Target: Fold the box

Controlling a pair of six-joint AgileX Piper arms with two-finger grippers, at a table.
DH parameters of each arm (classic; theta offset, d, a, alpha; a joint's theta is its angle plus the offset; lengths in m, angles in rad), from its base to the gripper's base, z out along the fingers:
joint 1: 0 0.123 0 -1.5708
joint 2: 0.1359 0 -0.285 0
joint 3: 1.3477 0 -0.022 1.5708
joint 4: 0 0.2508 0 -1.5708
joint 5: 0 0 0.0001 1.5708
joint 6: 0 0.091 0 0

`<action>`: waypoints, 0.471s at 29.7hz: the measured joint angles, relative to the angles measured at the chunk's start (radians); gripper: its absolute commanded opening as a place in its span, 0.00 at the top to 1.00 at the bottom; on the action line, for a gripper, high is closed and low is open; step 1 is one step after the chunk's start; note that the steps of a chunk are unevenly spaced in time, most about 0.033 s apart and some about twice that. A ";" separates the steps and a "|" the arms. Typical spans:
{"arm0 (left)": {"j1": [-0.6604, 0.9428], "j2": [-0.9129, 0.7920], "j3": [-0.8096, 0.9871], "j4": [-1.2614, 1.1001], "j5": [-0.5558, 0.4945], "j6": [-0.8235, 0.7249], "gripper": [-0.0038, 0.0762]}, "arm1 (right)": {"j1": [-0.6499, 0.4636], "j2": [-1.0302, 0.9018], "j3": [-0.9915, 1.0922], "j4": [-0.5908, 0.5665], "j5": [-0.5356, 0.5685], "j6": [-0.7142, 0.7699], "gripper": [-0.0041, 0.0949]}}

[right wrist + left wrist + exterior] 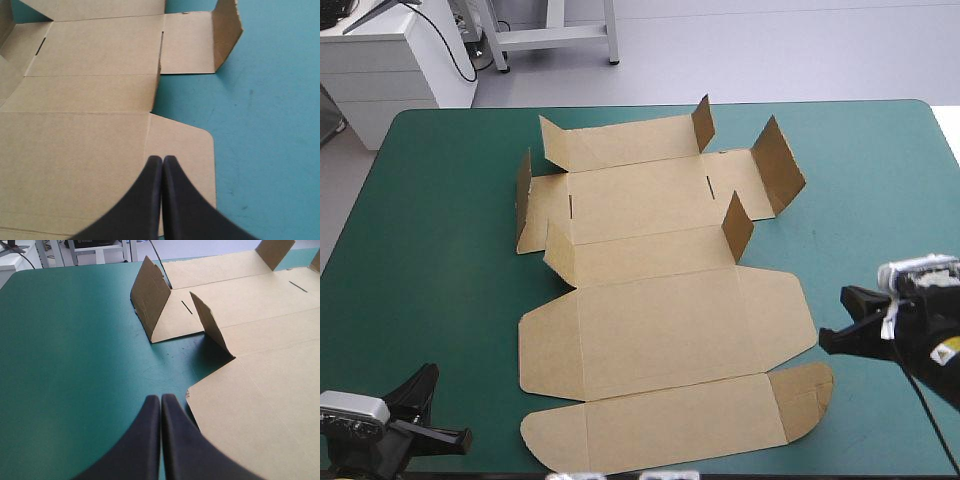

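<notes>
Since the tabletop (440,250) takes up nearly the whole high view, start there: teal-green cover, and the box (660,320) sits pretty much dead centre on it. It's a cut sheet of brown board, running from about 12 o'clock near the far edge all the way down to 6 o'clock at the near edge.

The near half of the sheet lies totally flat. That's the big panel (660,330) with a rounded wing on each side, plus a long strip (680,430) at 6 o'clock with a rounded tab at its right end.

The far half is where stuff is sticking up. Several small flaps stand raised or tilted off the cover. The biggest one (777,165) is at the sheet's 2 o'clock end, another (523,190) is at the 10 o'clock end, and smaller ones stand at the corners of the panels between them.

The left claw (161,397) is down at roughly 7 o'clock on the tabletop. Its fingers are pressed together into one point over bare cover, just beside the left wing's corner.

The right claw (162,159) is at about 4 o'clock, fingers together too, with the tip over the right wing. It's not touching the board.

Two thin slits (710,187) are cut in the far middle panel.
</notes>
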 measured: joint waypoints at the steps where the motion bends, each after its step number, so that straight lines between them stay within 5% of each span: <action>1: 0.000 0.000 0.000 0.000 0.000 0.000 0.96 | 0.000 0.037 -0.026 0.013 0.012 -0.012 0.98; 14: 0.000 0.000 0.000 0.000 0.000 0.000 0.96 | 0.036 0.568 -0.379 0.018 0.206 -0.032 0.97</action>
